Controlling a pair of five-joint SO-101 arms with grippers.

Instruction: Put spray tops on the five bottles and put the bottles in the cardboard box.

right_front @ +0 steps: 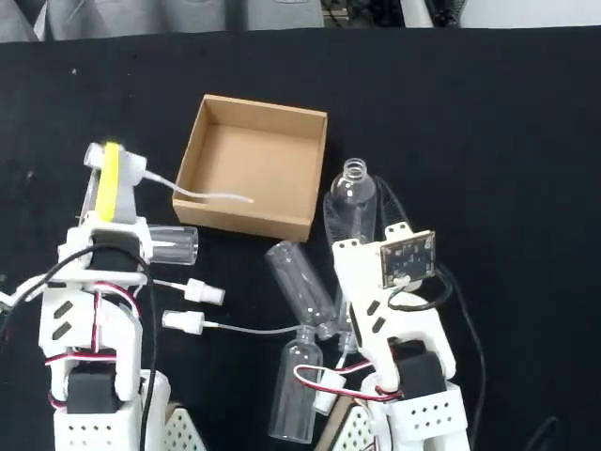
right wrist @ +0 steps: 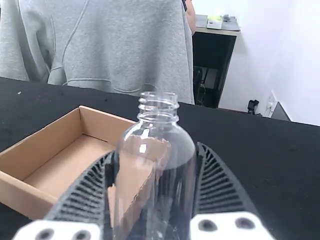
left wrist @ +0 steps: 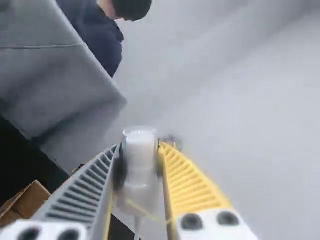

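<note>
Far left: left gripper (right_front: 105,164) clamped on a spray top (left wrist: 140,145), head pinched between both fingers. Its dip tube (right_front: 211,195) runs rightward from the gripper across the near wall of the cardboard box (right_front: 315,160). Beside this gripper's base, on its right, a capless bottle (right_front: 174,242) lies flat. Two loose spray tops (right_front: 202,291) lie further back toward the arm.

Between the arms: two more bottles (right_front: 300,277) lie flat, no tops.

Right: right gripper (right wrist: 155,155) closed around an upright bottle (right_front: 352,193), open neck above the fingertips, box just left of this gripper.

Judgement: bottles look thin, light and smooth, likely to dent, so grip mid-body with moderate force. Spray head looks rigid, tube limp; hold the head and let the tube lead into the neck.
</note>
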